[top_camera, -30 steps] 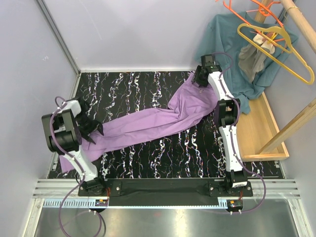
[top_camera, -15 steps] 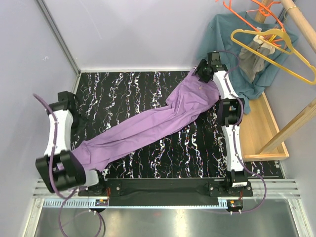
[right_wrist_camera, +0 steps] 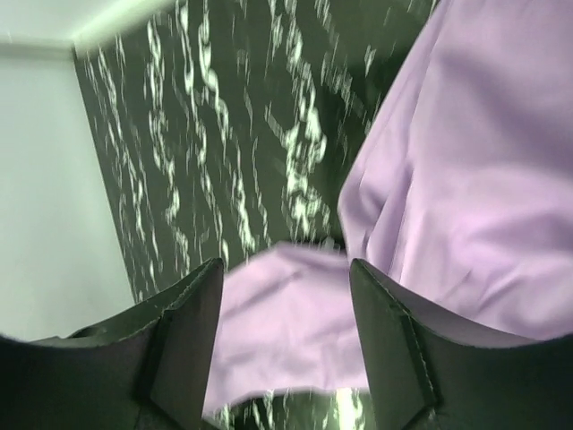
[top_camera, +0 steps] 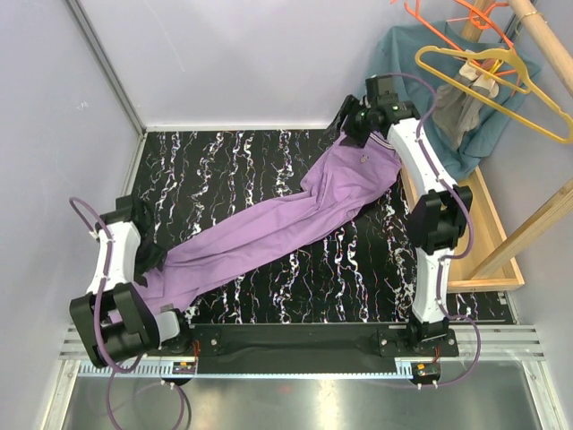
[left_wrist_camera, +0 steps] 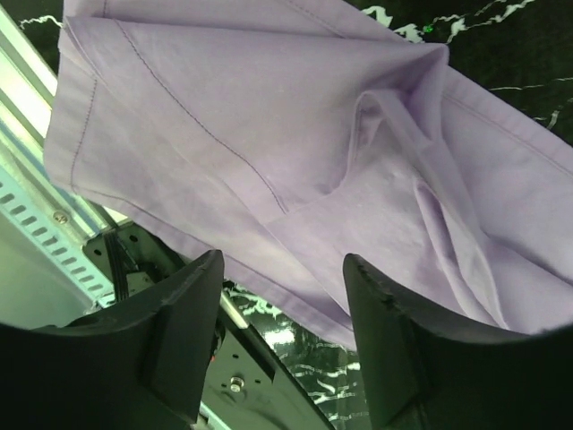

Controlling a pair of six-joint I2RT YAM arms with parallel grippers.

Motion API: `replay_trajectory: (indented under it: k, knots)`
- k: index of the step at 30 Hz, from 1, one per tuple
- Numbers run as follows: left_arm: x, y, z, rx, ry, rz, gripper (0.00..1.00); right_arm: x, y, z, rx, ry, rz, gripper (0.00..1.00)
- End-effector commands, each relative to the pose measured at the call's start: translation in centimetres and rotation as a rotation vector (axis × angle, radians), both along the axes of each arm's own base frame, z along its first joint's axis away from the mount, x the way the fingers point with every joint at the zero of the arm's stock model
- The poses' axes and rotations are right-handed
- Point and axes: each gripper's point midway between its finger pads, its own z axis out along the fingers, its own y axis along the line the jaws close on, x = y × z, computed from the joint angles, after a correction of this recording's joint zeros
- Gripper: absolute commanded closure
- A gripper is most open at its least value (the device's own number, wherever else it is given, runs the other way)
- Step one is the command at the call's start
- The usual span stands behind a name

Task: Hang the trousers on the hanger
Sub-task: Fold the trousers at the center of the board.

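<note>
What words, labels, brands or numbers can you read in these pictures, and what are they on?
No text can be read.
The trousers, the hanger and the table show no lettering.
The rail at the near edge has fine tick marks, too small to tell any numbers.

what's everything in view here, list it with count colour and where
trousers: one, lilac, stretched diagonally across the table
hanger: one, yellow, top right, in front of the shirt
orange hangers: count unclear, orange, top right corner
shirt: one, teal, hanging far right
small garment: one, grey, in front of the shirt
wooden poles: two, light wood, far right
tray: one, light wood, right of the table
table: one, black with white veining, centre
left gripper: one, black, jaws apart over the leg end
right gripper: one, black, jaws apart at the waist end, cloth between them, grip unclear
</note>
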Motion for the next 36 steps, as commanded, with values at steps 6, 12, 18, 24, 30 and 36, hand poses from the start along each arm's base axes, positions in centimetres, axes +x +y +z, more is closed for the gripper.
replay_trajectory:
  k: [6,12,18,24,30,36]
  knots:
    - [2.7,1.3,-2.0,0.043,-0.092,-0.006,0.47,-4.3,1.0,0.4,0.032,0.061,0.074,0.36]
    - [3.4,1.0,-4.8,-0.016,-0.029,-0.005,0.48,-3.9,1.5,0.9,0.036,0.045,0.088,0.36]
    - [4.4,1.4,-5.8,-0.023,-0.007,-0.009,0.56,-3.9,1.7,0.3,0.035,0.06,0.093,0.37]
    - [3.2,1.5,-5.8,-0.005,0.027,0.018,0.77,-3.3,2.1,0.1,0.045,0.062,0.095,0.37]
    - [3.2,2.1,-2.5,0.055,-0.03,0.031,0.89,-3.5,3.0,-1.2,0.058,0.097,0.113,0.38]
    - [2.8,1.7,1.1,0.078,-0.139,0.085,1.0,-3.8,4.5,-3.2,0.103,0.169,0.12,0.39]
